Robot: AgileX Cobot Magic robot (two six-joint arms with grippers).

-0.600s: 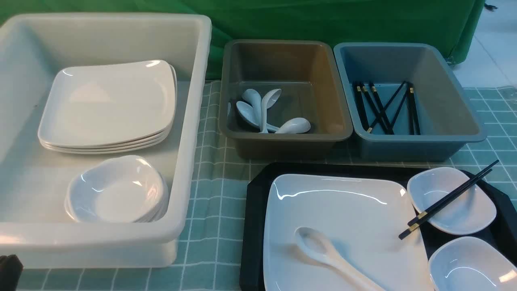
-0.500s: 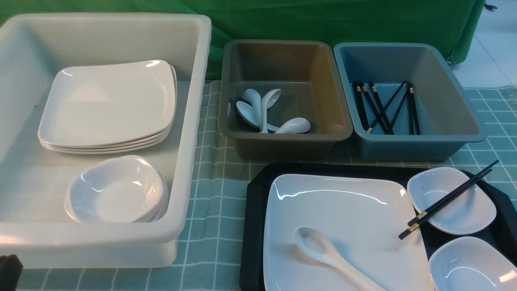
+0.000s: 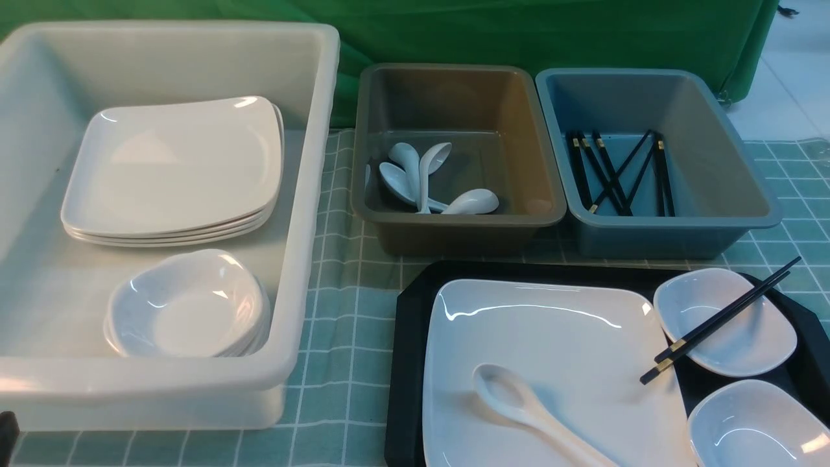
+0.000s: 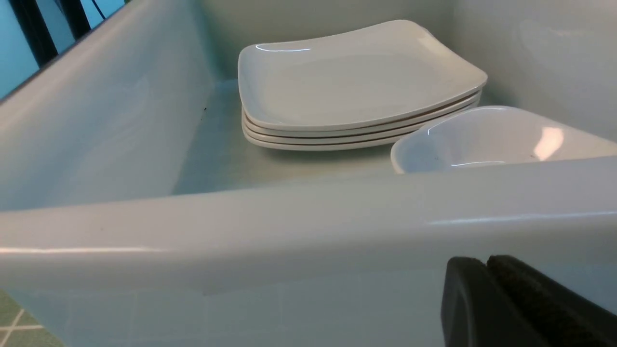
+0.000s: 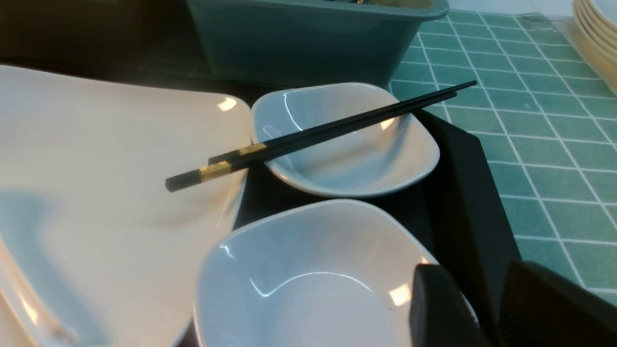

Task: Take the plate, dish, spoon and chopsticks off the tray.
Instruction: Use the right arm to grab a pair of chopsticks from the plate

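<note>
The black tray [image 3: 408,363] lies at the front right. On it the large white plate [image 3: 557,324] carries the white spoon [image 3: 532,412]. Two small dishes stand on its right side, a far one [image 3: 739,344] and a near one [image 3: 755,425]. The black chopsticks [image 3: 720,321] rest across the far dish, thick ends over the plate. In the right wrist view my right gripper [image 5: 482,274] is open, in front of the near dish's [image 5: 299,289] rim. My left gripper [image 4: 484,260] is shut and empty, outside the white bin's near wall.
A big white bin [image 3: 311,214] on the left holds stacked plates [image 3: 175,168] and stacked dishes [image 3: 188,305]. Behind the tray, a grey-brown bin [image 3: 454,220] holds spoons and a blue-grey bin [image 3: 674,224] holds chopsticks. Cream plates [image 5: 597,29] sit off to the right.
The dark tip of my left gripper at the front view's bottom left corner has drawn further out of view. Nothing on the tray has moved.
</note>
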